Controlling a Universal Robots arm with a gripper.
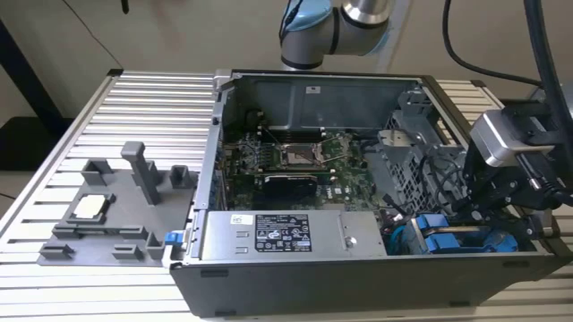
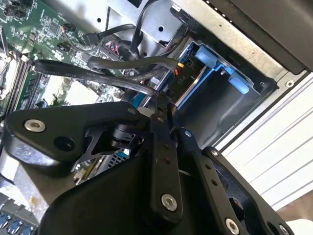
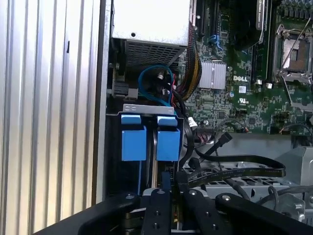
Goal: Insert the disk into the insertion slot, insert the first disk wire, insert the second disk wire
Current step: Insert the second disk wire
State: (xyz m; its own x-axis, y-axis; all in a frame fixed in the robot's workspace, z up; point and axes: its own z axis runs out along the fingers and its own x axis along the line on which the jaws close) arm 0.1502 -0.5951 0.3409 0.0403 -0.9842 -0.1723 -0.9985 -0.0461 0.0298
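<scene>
I'm working over the open computer case [image 1: 296, 295], which lies on its side on the slatted table [image 1: 152, 100]. My gripper [image 3: 165, 193] hangs above the case corner that holds the drive bay [image 3: 149, 108]. The motherboard [image 3: 244, 98] spreads away off to one side of the tool. In the first wrist view, two blue carrier tabs sit side by side in the bay, straight ahead of the fingertips. I take the drive between them for the disk [image 3: 167, 138], already seated in its slot. Both blue tabs belong to its one carrier. The disk's long edge shows too, running level along the bay from the blue tabs back toward the tool. A bundle of black cables [image 3: 234, 161] loops just beside the fingers, on the motherboard side. The fingers are drawn narrow, and I judge they pinch a small dark plug [image 3: 166, 182], probably a disk wire end. The second wrist view adds the bay seen slantwise, with the cables crossing just beyond the fingertips. The exterior view alone shows how the tool stands over the case.
</scene>
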